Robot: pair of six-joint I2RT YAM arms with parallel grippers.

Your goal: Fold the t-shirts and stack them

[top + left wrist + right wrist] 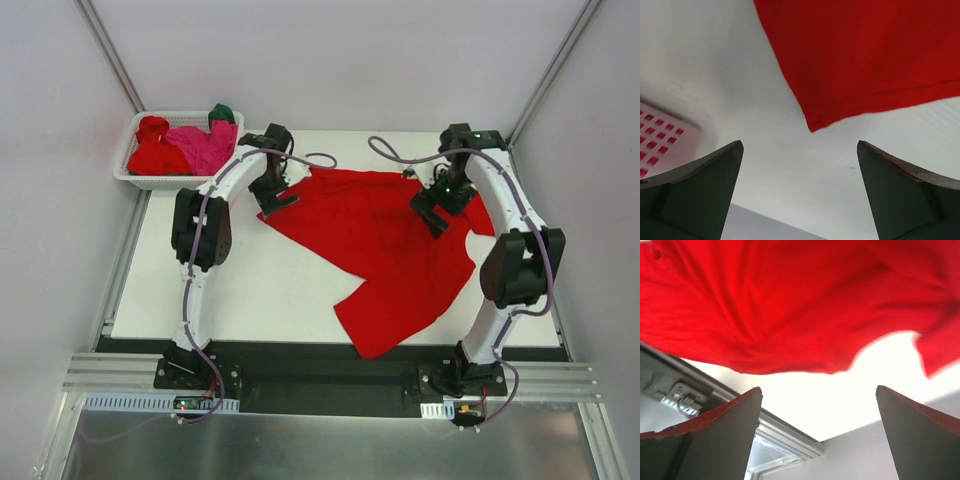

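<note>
A bright red t-shirt [385,245] lies spread and wrinkled across the middle of the white table, one corner reaching the near edge. My left gripper [278,200] hovers open at its left corner; in the left wrist view the hemmed corner [812,125] lies just beyond the wide-apart fingers [705,190]. My right gripper [436,213] hovers open over the shirt's right side, the red cloth [790,305] filling that view ahead of empty fingers [715,430]. More t-shirts, red [155,150], magenta-pink [205,145] and dark green [221,113], sit bunched in the basket.
The white lattice basket [128,170] stands at the table's far left corner. Grey enclosure walls rise on three sides. A metal rail [320,380] carries both arm bases along the near edge.
</note>
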